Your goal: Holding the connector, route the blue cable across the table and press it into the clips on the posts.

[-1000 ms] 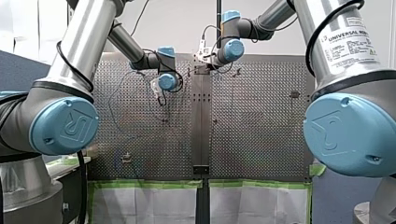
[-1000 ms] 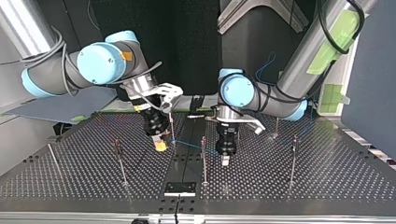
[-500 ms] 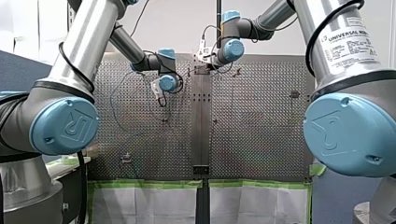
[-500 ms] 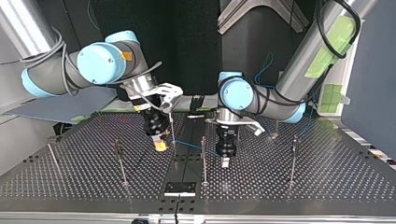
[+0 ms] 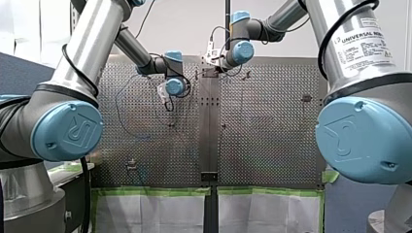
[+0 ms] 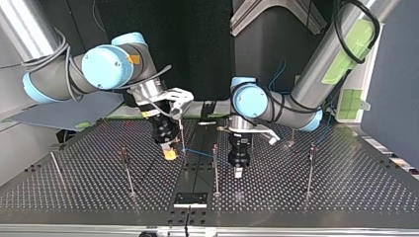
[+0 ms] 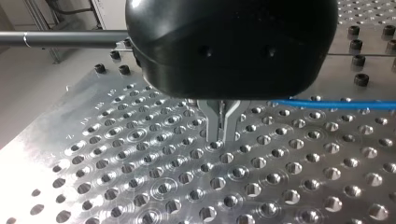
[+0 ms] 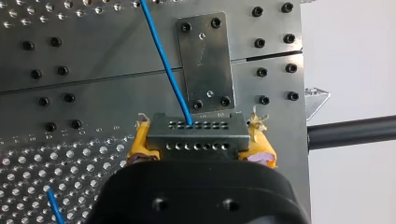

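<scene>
The desk (image 6: 74, 192) is a grey perforated metal plate with a dark strip down its middle. Thin posts (image 6: 216, 173) stand across it, and dark panels close the room behind the arms. At centre-left of the top view, my right arm's jaws pinch the connector (image 8: 196, 135) between yellow pads (image 8: 140, 144). The blue cable (image 8: 166, 60) leaves it over a bolted plate (image 8: 205, 56). My left arm's jaws, right of centre, seem pressed together, tips near the desk.

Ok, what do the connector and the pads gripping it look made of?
The connector looks like dull grey metal, with drilled-looking hole rows, though painted plastic is possible. The pads look like soft yellow rubber or foam, frayed at the edges.
</scene>
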